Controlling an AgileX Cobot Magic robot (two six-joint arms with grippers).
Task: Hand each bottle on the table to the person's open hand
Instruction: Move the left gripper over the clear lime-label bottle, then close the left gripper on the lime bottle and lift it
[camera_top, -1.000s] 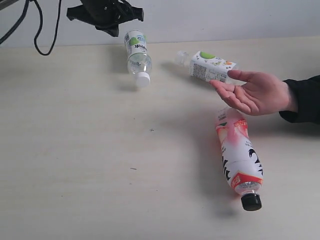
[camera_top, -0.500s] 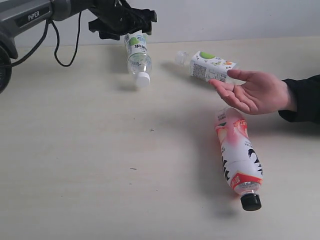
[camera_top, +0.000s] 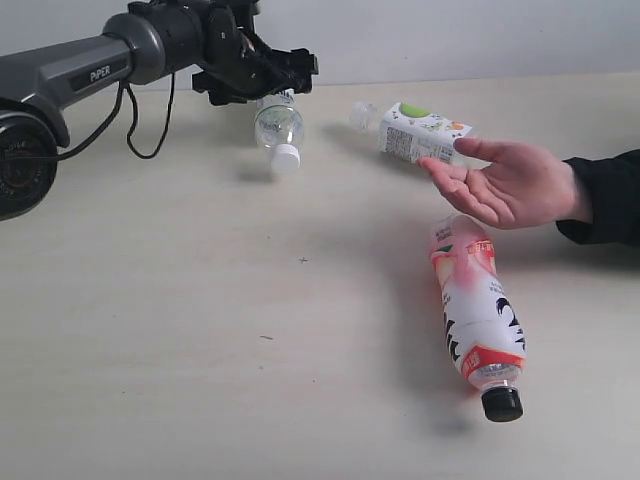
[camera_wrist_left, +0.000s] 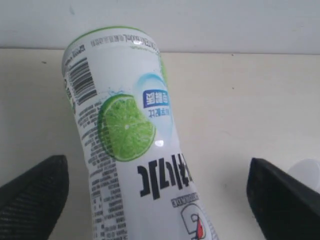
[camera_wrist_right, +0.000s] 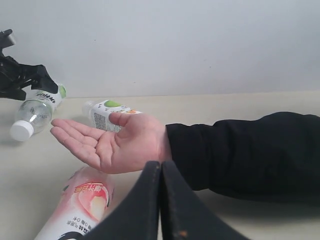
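The small clear bottle (camera_top: 278, 128) with a green-white lime label lies at the table's far side, white cap toward the front. My left gripper (camera_top: 262, 86) is open and straddles its labelled end (camera_wrist_left: 130, 145), with one finger (camera_wrist_left: 31, 200) on each side and a gap between each finger and the bottle. The short white-labelled bottle (camera_top: 422, 131) lies behind the person's open hand (camera_top: 500, 185), which is held palm up. The pink-white bottle (camera_top: 476, 308) with a black cap lies in front of the hand. My right gripper (camera_wrist_right: 160, 200) is shut, empty and well above the table near the person's wrist (camera_wrist_right: 150, 142). The tea-label bottle is out of view.
The pale table (camera_top: 200, 330) runs to a white wall at the back. The person's black sleeve (camera_top: 605, 200) comes in from the right. The left arm's cable (camera_top: 150, 130) hangs above the far left of the table.
My left arm has come down and to the right, bringing the open gripper around the small clear bottle's labelled end. The hand and the bottles have not moved.
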